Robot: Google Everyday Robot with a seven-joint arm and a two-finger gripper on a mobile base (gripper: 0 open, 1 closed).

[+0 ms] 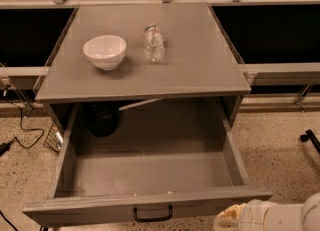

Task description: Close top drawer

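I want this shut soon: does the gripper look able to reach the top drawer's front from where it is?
Probably yes: the gripper sits low, close to the right end of the open top drawer front, with nothing visible between them.

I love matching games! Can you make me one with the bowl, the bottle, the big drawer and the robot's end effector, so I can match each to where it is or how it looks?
Things:
1. bowl
2. bottle
3. top drawer
4. end effector

Places or states:
A. pulled out wide, a dark object inside
B. white, on the left part of the cabinet top
C. low in the bottom right corner, near the drawer's front right corner
D. clear, on the cabinet top just right of the bowl

Right pairs: 1-B, 2-D, 3-A, 4-C.
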